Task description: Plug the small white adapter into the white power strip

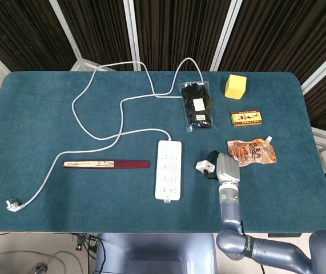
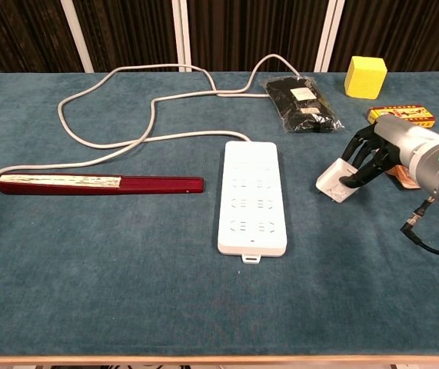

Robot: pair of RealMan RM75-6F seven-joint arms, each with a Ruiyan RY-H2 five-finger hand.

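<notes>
The white power strip (image 1: 169,169) (image 2: 252,196) lies flat in the middle of the blue table, sockets up, with its cable running to the back. The small white adapter (image 1: 202,166) (image 2: 332,182) sits tilted on the cloth just right of the strip. My right hand (image 1: 220,166) (image 2: 371,154) is at the adapter's right side, its dark fingers (image 2: 355,171) curled against the adapter but not gripping it. Part of the adapter is hidden under the fingers. The tips of my left hand show at the left edge of the head view.
A long dark red box (image 1: 105,164) (image 2: 100,184) lies left of the strip. The strip's white cable (image 1: 94,114) loops over the left half and ends in a plug (image 1: 13,204). A black packet (image 1: 197,105), yellow cube (image 1: 235,86), small orange box (image 1: 247,118) and orange pouch (image 1: 254,152) lie at the right.
</notes>
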